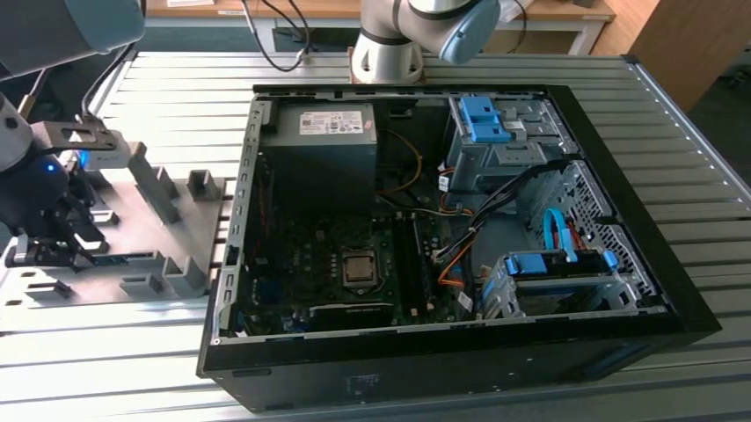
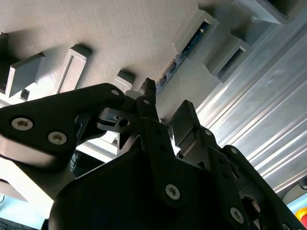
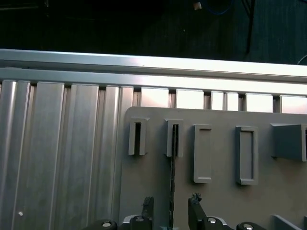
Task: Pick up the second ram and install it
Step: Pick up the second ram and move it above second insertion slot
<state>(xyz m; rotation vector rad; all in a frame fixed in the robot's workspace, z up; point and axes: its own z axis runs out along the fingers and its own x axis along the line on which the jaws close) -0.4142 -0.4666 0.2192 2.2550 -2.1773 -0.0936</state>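
- second ram (image 3: 172,182): edge-on in the first wrist view; one end sunk in a holder slot (image 3: 174,139), the other cut off by the picture's edge; chips and label cannot be made out.
- tool (image 3: 171,202): body cropped beyond the fingertips (image 3: 194,206).
- arm (image 1: 405,35): cropped at the far edge of the exterior view.
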